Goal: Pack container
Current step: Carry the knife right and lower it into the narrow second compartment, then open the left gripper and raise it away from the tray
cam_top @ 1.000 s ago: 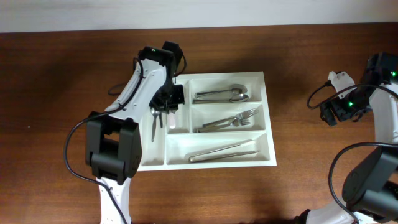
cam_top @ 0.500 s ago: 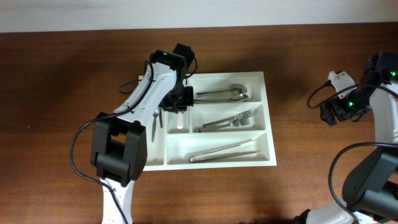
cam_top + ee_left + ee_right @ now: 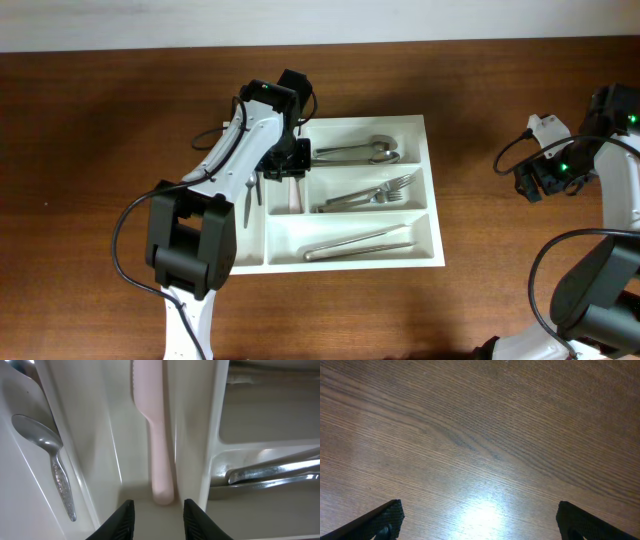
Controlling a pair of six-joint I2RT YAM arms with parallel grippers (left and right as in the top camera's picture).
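Note:
The container (image 3: 360,122) is a large white cutlery tray in the middle of the table. My left gripper (image 3: 286,168) hovers over the far end of its second narrow compartment. In the left wrist view the left gripper (image 3: 159,520) is open, with nothing between its fingers. Just beyond the fingertips, a pale pink plastic utensil (image 3: 156,435) lies lengthwise in that compartment, also visible in the overhead view (image 3: 294,198). A metal spoon (image 3: 55,467) lies in the narrow compartment to the left. My right gripper (image 3: 535,180) stands far right, wide open (image 3: 480,520) over bare wood.
The wide compartments hold metal cutlery: spoons (image 3: 355,152) at the back, forks (image 3: 375,192) in the middle, and a long utensil (image 3: 360,245) at the front. The ends of metal handles (image 3: 270,472) show to the right of the left gripper. Brown wooden tabletop surrounds the tray.
The left gripper moved slightly right over the second narrow compartment. Its jaws opened and the pink utensil now lies free in that compartment. The right arm has not moved.

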